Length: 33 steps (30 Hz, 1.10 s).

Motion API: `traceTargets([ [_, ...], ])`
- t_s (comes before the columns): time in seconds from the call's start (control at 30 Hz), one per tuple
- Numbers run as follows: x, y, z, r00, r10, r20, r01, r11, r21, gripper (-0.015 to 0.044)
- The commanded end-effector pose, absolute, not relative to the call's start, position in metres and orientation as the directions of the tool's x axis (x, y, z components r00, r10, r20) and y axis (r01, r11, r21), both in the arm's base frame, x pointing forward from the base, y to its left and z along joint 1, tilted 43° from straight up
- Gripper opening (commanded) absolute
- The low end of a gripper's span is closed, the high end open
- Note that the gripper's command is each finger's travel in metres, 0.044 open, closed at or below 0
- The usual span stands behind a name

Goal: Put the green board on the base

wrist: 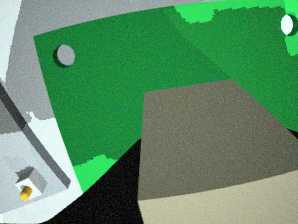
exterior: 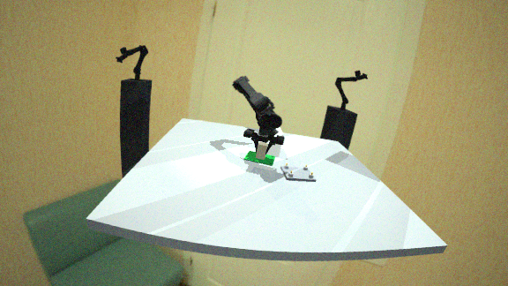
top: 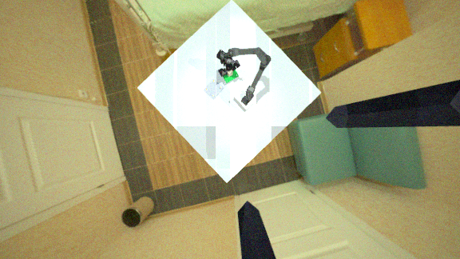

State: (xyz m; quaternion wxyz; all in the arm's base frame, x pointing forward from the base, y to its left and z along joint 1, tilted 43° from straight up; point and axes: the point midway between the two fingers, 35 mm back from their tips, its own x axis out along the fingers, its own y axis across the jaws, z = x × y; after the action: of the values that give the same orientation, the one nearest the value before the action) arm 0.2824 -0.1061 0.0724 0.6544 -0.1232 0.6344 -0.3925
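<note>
In the exterior view, from the left, the flat green board with corner holes (top: 229, 79) (exterior: 251, 157) (wrist: 100, 100) hangs beneath the gripper (top: 229, 73) (exterior: 262, 154) (wrist: 216, 137), raised off the white bench (top: 228, 160) (exterior: 220, 221) (wrist: 7, 25), its tan square handle (top: 230, 73) (exterior: 262, 150) (wrist: 200, 145) pinched between the fingers. To the gripper's own left sits the grey four-post base (top: 213, 89) (exterior: 300, 175) (wrist: 10, 155). The carry seems in hand; next calls for moving right above the posts, matching holes to gold pins (exterior: 311, 174) (wrist: 26, 193), then lowering level.
</note>
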Motion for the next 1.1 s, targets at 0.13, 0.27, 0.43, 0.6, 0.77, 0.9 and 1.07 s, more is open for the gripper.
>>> traceTargets([
  [0.13, 0.285, -0.091, 0.091, -0.104, -0.669, -0.736, 0.364, 0.663, -0.654, 0.0000],
  [0.27, 0.285, -0.089, 0.092, -0.104, -0.669, -0.736, 0.364, 0.663, -0.654, 0.0000],
  [0.43, 0.291, -0.082, 0.086, -0.102, -0.667, -0.738, 0.347, 0.672, -0.654, 0.0000],
  [0.6, 0.297, -0.074, 0.079, -0.101, -0.664, -0.741, 0.327, 0.681, -0.655, 0.0000],
  [0.77, 0.302, -0.065, 0.071, -0.099, -0.661, -0.743, 0.307, 0.690, -0.655, 0.0000],
  [0.9, 0.306, -0.058, 0.065, -0.099, -0.660, -0.745, 0.292, 0.697, -0.655, 0.0000],
  [1.07, 0.311, -0.049, 0.057, -0.098, -0.658, -0.747, 0.271, 0.704, -0.656, 0.0000],
])
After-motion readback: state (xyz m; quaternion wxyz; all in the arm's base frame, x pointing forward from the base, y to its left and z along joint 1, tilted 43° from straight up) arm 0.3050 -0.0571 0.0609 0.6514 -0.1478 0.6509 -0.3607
